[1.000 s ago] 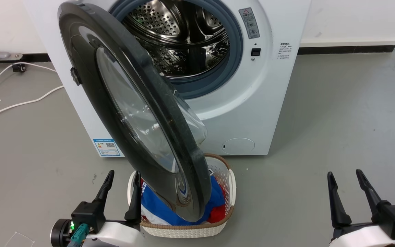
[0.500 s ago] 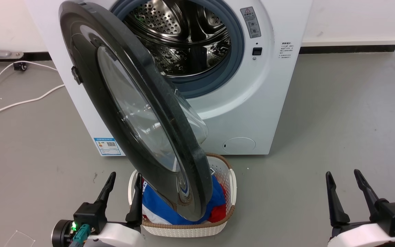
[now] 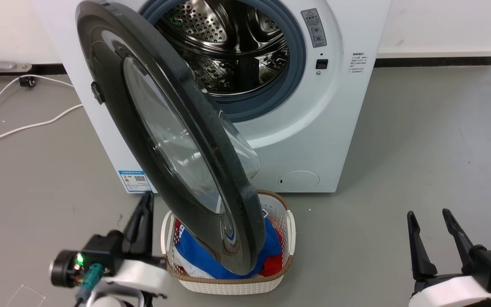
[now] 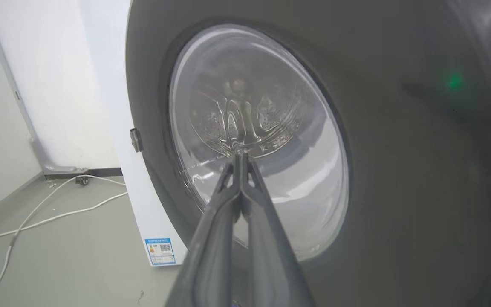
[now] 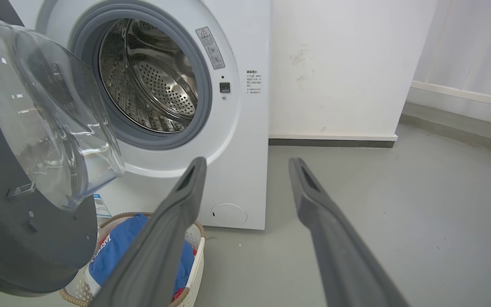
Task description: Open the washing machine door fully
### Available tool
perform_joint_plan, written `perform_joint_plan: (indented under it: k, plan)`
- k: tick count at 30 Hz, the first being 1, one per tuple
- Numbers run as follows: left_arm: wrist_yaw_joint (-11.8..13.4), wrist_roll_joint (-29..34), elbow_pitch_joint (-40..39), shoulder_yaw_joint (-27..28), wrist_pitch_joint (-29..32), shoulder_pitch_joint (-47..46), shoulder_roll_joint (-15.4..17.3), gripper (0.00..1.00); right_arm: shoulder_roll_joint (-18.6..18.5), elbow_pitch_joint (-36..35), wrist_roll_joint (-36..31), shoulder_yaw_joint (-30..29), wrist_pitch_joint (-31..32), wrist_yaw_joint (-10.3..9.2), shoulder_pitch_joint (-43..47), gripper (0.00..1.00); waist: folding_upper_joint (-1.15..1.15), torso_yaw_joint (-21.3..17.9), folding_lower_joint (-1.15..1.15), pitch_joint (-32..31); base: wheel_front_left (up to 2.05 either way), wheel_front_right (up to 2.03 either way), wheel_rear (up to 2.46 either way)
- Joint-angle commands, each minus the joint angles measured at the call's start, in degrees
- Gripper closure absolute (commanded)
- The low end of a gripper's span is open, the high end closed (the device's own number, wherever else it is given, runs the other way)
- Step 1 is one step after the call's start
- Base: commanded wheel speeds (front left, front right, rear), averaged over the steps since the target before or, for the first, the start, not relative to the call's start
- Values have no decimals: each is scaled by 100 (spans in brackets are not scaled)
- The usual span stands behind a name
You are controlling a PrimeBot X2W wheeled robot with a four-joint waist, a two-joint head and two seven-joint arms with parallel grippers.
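Note:
The washing machine door (image 3: 117,106), a big glossy black disc with a clear bulging window, stands partly open and swings out toward me over the basket. My left gripper (image 3: 147,199) is shut with nothing in it, low at the door's left, outer side. In the left wrist view its closed tips (image 4: 239,157) point at the door's (image 4: 399,170) glass window; whether they touch it I cannot tell. My right gripper (image 3: 428,213) is open at the lower right, far from the door (image 5: 15,238), and its own view shows the fingers spread (image 5: 247,163).
A white woven basket (image 3: 290,226) with blue and red laundry sits on the floor under the door's lower edge. The steel drum (image 3: 228,47) is exposed. White cables (image 3: 24,127) lie on the grey floor at left. Open floor stretches to the right.
My left gripper has closed its fingers and risen a little, shifting slightly toward the door's outer face. The door and right gripper hold their places.

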Motion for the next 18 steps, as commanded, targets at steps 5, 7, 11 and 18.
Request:
perform_joint_plan:
  k: [5,7,11,18]
  plan:
    - [103,75,-777,93,-14,-420,118,100,25,-16,33,-33,13,-3,-18,0,0,46,0,-27,0,0,0]
    - [131,79,-1145,94,-5,-564,122,100,25,1,36,-49,4,-3,-25,0,0,61,0,-35,0,0,0]
    - [189,80,-1950,35,23,-898,80,100,25,21,33,-87,-10,-2,-37,0,0,79,0,-47,0,0,0]
    - [110,47,-2957,-423,237,-1298,-5,100,25,31,5,-109,7,-2,-50,0,0,69,0,-49,0,0,0]
